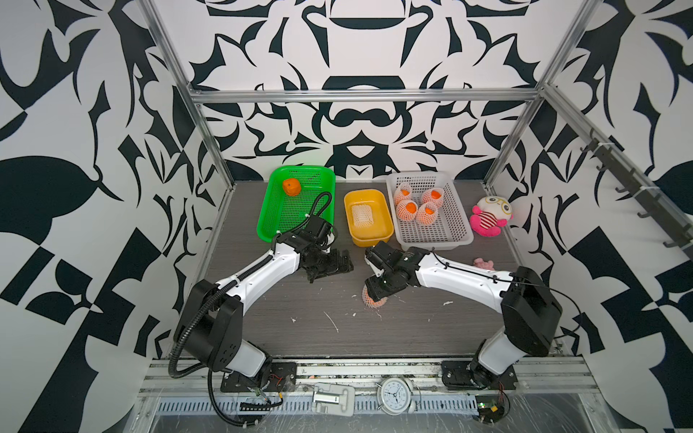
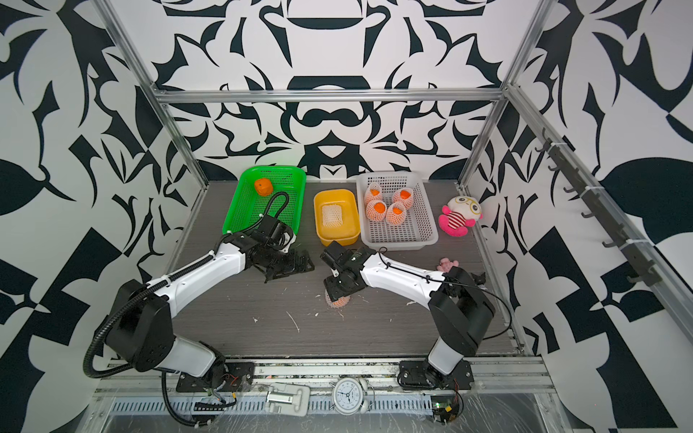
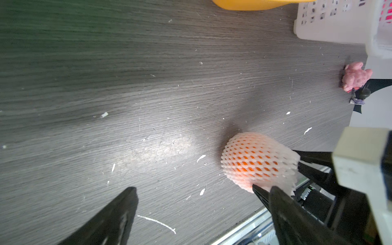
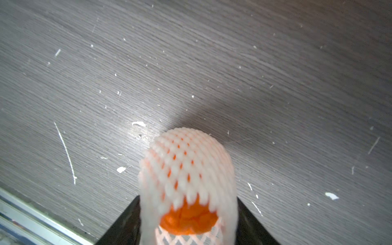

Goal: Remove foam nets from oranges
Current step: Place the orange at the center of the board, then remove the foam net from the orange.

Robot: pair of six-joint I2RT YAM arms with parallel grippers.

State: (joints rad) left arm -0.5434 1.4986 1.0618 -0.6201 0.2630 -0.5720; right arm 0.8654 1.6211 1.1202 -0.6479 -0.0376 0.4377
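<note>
An orange in a white foam net [image 4: 186, 167] lies on the dark table [image 1: 337, 330] near the middle, and my right gripper [image 4: 187, 212] is closing on the net's open end, one finger on each side. The orange's skin [image 4: 188, 220] shows through that opening. In both top views the netted orange [image 1: 373, 301] [image 2: 338, 301] peeks out under the right gripper [image 1: 375, 292]. My left gripper [image 3: 192, 191] is open and holds nothing. It hovers left of the netted orange [image 3: 254, 161] and shows in a top view [image 1: 332, 268]. A bare orange [image 1: 291, 186] sits in the green basket [image 1: 270, 228]. One flat foam net [image 1: 362, 215] lies in the yellow tub [image 1: 369, 240].
The white basket [image 1: 450, 232] at the back right holds several netted oranges [image 1: 407, 210]. A pink and white plush toy [image 1: 491, 216] sits right of it, and a small pink toy [image 1: 483, 263] lies behind the right arm. White foam scraps [image 1: 332, 322] dot the table. A clock [image 1: 395, 395] stands on the front rail.
</note>
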